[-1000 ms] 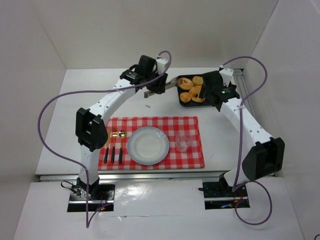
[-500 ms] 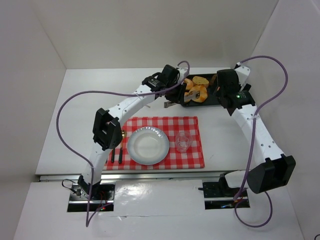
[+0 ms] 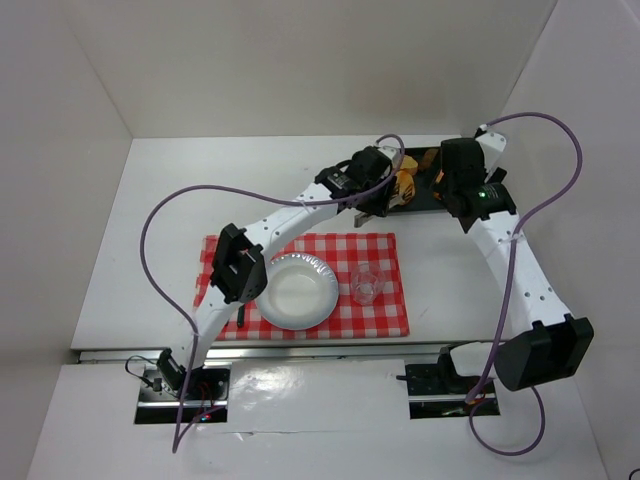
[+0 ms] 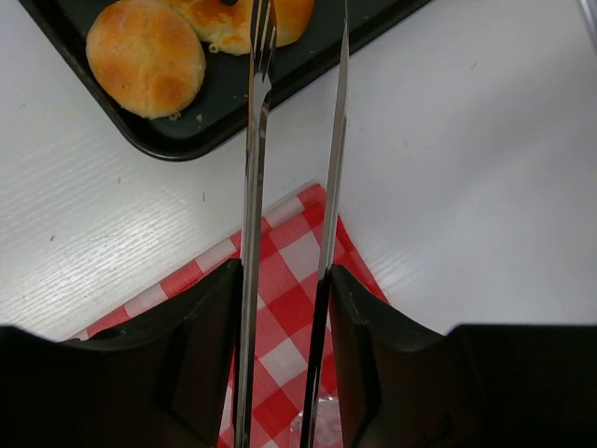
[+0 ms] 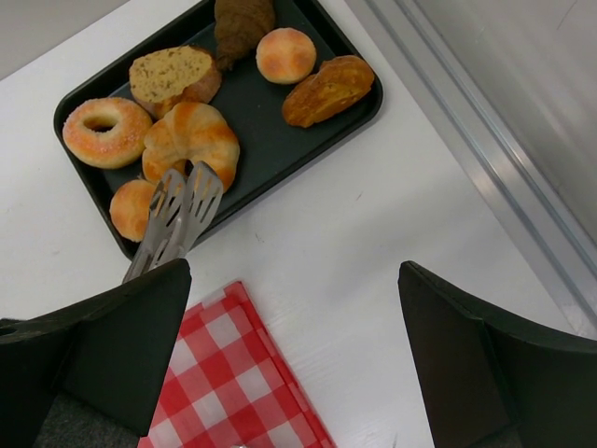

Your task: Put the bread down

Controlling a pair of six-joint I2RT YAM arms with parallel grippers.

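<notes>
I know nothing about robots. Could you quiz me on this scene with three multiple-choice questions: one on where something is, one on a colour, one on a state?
1. Where are the tips of the silvery metal tongs?
A. On the floor.
B. Over the black baking tray, at the roundish golden-yellow bun.
C. Inside a cupboard.

2. What colours is the checked cloth?
A. Blue and yellow.
B. Green and black.
C. Red and white.

3. How is the right gripper?
A. Open, holding nothing.
B. Clamped on a bun.
C. Shut tight on nothing.

Answers:
1 B: the right wrist view shows the tips at that bun's edge, over the tray.
2 C: red and white squares show from above.
3 A: its jaws stand wide apart with nothing between them.
</notes>
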